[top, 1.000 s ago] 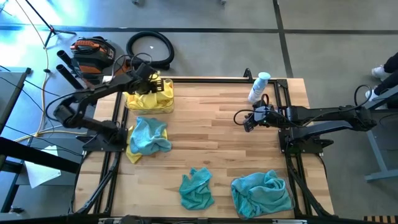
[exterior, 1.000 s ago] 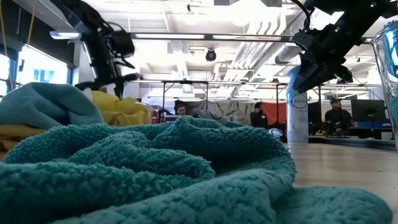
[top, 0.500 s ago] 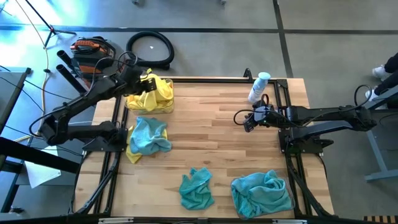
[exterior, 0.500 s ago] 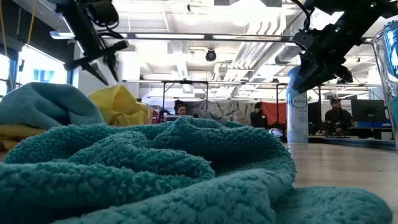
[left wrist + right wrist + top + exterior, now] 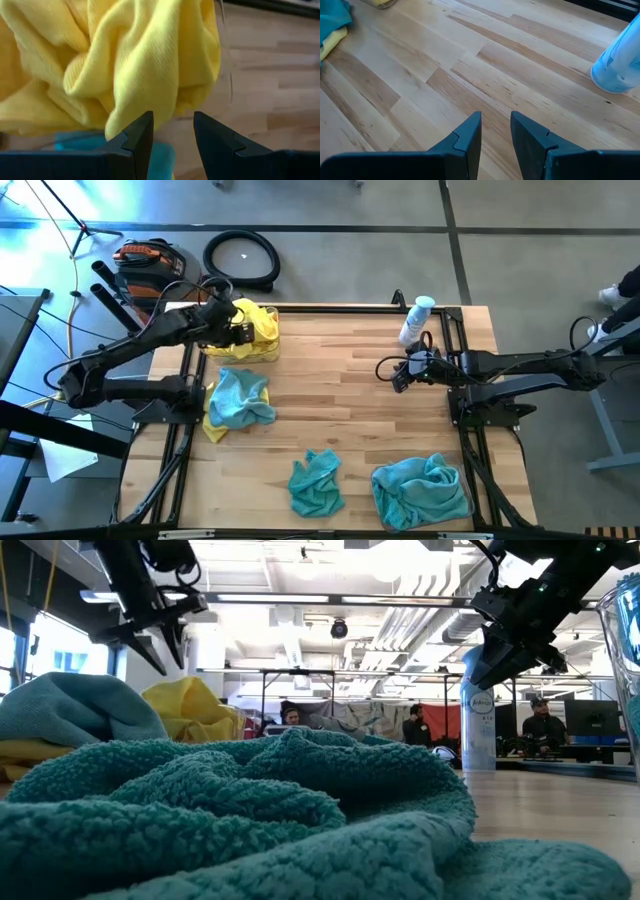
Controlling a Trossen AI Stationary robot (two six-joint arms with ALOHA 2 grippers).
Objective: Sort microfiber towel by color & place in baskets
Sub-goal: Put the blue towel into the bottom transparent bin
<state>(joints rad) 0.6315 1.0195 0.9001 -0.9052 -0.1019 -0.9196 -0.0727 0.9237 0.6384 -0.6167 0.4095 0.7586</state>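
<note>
Left gripper (image 5: 232,332), jaws apart and empty, hovers by yellow towels (image 5: 250,328) piled in the far-left basket (image 5: 268,356); should next probably reach a yellow towel, while the right gripper (image 5: 400,377) waits part-open, empty.

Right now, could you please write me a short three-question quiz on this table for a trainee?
1. True or false: the left gripper holds a yellow towel.
2. Which stands nearest the right gripper? A) spray bottle B) vacuum hose C) loose teal towel
3. Fill in: the yellow towels sit in a clear ____ at the table's far left corner.

Key:
1. False; the gripper is open, holding nothing, above the basket.
2. A.
3. Basket.
</note>
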